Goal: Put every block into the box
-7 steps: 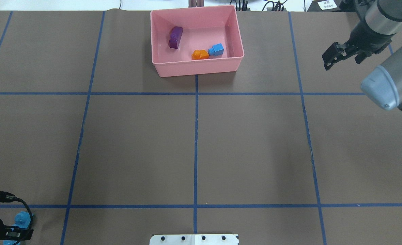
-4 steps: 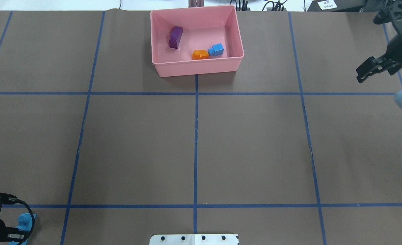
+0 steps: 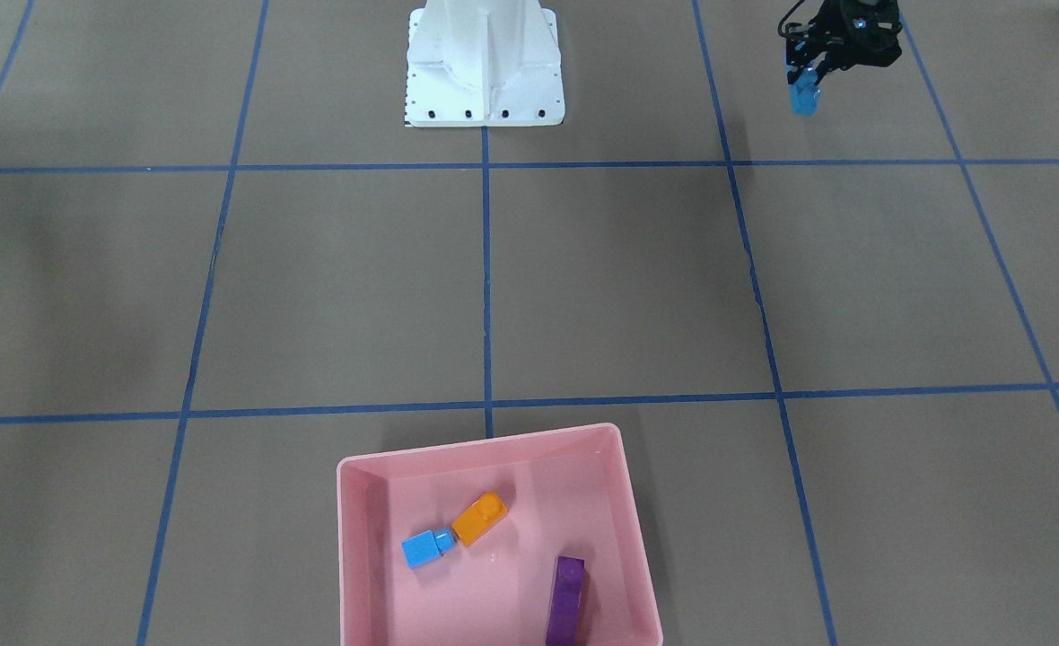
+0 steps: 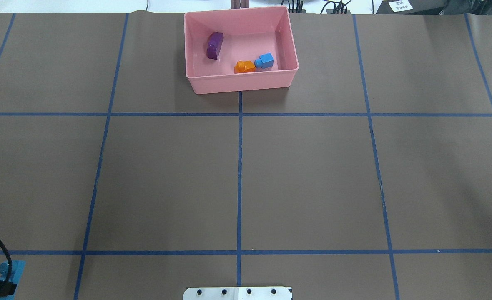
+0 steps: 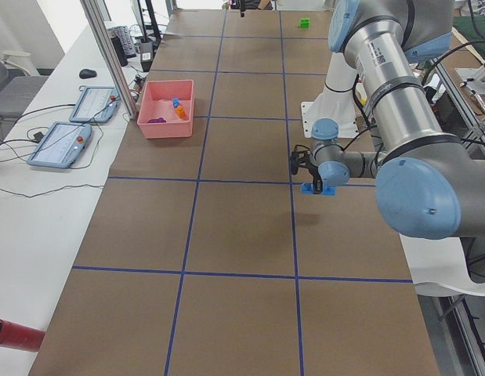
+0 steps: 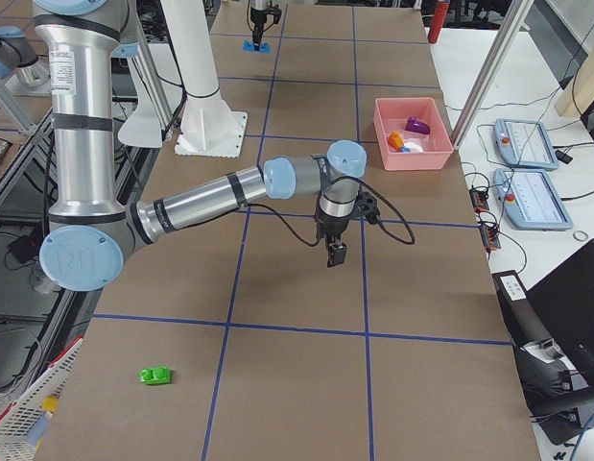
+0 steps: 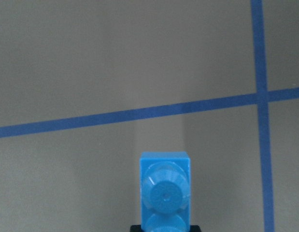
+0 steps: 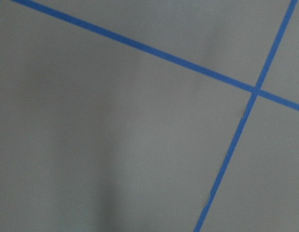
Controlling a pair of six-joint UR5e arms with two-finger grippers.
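Observation:
The pink box [image 4: 196, 81] stands at the far middle of the table. Inside it lie the purple sloped block [image 4: 214, 45], the orange block [image 4: 244, 66] and the small blue block [image 4: 265, 61]. My left gripper [image 3: 808, 74] is near the robot's base on its left side, shut on the long blue block [image 3: 803, 97], whose studs show at the bottom of the left wrist view [image 7: 164, 191]. A green block [image 6: 155, 376] lies alone on the table's right end. My right gripper [image 6: 334, 254] hangs over bare table between box and green block; I cannot tell whether it is open or shut.
The white robot base [image 3: 485, 67] stands at the table's near middle. Blue tape lines [image 4: 239, 166] divide the brown table top. Tablets [image 6: 532, 144] and cables lie on a side bench past the box. A red cylinder [image 5: 15, 333] lies on the bench's end.
The right arm has swung right and left the overhead view. The left gripper with the long blue block has shifted left, towards that view's corner.

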